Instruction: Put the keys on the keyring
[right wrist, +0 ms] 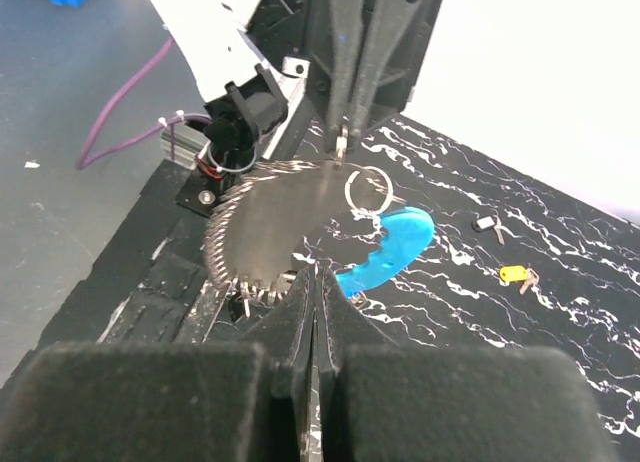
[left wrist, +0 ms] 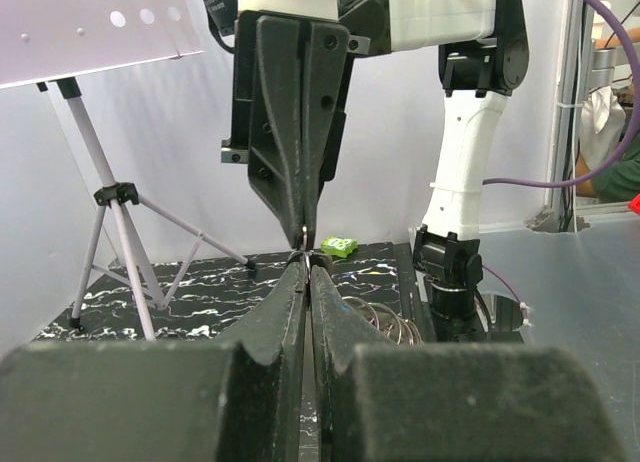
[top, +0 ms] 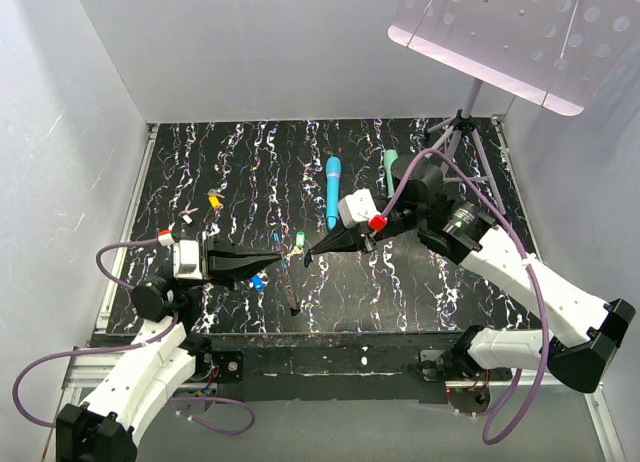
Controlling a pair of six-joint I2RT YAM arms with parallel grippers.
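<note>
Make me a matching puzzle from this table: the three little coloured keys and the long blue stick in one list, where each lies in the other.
Things:
1. yellow key
2. green key
3. blue key
4. blue wand

Places:
A. just on the near side of the left jaws
B. mid-table, beyond the right jaws
C. left part of the mat, beyond the left jaws
D. close by where the two pairs of jaws meet

Pairs: 1-C, 2-D, 3-A, 4-B

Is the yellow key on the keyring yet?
No, the yellow key lies loose on the table, well apart from the keyring.
</note>
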